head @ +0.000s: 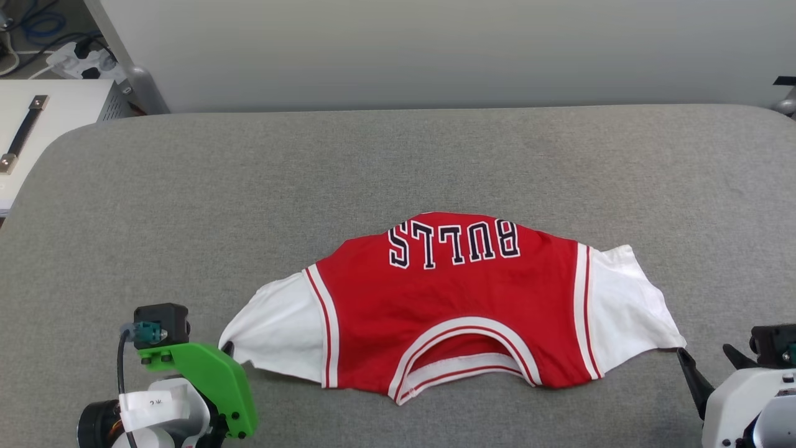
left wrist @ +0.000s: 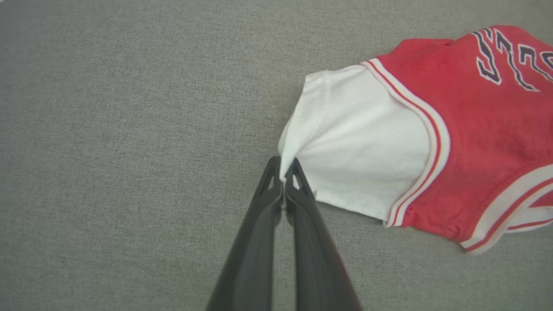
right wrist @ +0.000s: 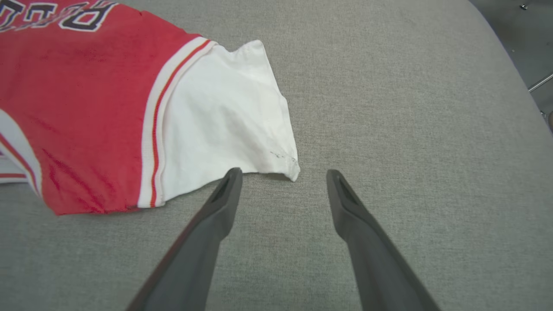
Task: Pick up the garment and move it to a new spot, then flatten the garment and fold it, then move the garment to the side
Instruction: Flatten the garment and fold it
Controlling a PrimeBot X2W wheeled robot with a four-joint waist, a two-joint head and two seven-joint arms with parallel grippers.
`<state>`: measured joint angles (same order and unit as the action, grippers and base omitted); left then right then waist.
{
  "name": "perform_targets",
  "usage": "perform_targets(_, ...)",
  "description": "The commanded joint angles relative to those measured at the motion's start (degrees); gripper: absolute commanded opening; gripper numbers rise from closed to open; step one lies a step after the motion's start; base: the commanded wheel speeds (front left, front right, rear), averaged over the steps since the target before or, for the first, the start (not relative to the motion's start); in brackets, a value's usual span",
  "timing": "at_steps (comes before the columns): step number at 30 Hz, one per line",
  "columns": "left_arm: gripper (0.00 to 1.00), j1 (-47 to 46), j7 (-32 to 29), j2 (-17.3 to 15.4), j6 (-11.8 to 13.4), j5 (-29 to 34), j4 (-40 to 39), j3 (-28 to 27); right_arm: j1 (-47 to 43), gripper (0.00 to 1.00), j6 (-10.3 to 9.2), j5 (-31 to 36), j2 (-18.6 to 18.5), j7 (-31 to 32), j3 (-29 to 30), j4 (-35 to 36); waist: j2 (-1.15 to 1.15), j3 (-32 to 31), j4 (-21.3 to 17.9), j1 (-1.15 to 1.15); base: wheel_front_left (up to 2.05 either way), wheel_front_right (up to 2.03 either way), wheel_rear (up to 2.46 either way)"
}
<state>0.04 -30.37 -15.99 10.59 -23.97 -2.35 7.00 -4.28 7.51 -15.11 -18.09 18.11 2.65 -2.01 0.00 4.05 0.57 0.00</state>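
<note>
The grey cloth-covered bench (head: 186,199) carries the shirt (head: 448,311) near its front middle. It lies spread flat with the collar toward the robot, the lettering at the far edge and a white sleeve out to each side. The shirt looks light, soft and limp, so I judge it will sag and bunch wherever it is not held. A hold at both outer sleeve corners, pulled gently apart, should keep it spread when lifted. The left sleeve (left wrist: 358,142) is drawn to a small peak at its outer corner. There the left gripper (left wrist: 283,172) has its fingers together, clamped on a thin pinch of cloth that could slip. The right gripper (right wrist: 284,174) has its fingers apart, tips low at the near corner of the right sleeve (right wrist: 224,112), gripping nothing.
</note>
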Motion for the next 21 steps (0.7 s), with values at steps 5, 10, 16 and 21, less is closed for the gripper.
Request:
perform_targets(5, 0.00, 1.2, -2.1, -0.2, 0.0, -0.5, -3.6, 0.9, 4.6, 1.00, -0.02, -3.4, -0.4, 13.9, 2.1, -0.4, 0.00, 1.9, 1.4, 0.00, 0.00, 0.00, 0.00)
perform_targets(10, 0.00, 0.9, -2.8, -0.3, 0.1, -0.3, -5.3, 1.6, 8.4, 1.00, -0.02, -4.2, -1.3, 23.6, 3.6, -0.3, 0.00, 3.2, 2.5, 0.00, 0.00, 0.00, 0.00)
perform_targets(16, 0.00, 0.2, -3.0, -0.2, 0.0, -0.3, -6.2, 2.4, 11.2, 1.00, -0.02, -4.5, -0.8, 28.6, 4.6, -1.7, 0.00, 5.0, 3.8, 0.00, 0.00, 0.00, 0.00)
perform_targets(21, 0.00, -0.4, -3.0, -0.2, -0.2, -0.2, -6.9, 2.9, 12.8, 1.00, -0.02, -3.5, -0.7, 29.1, 4.2, -4.2, 0.00, 6.5, 4.7, 0.00, 0.00, 0.00, 0.00)
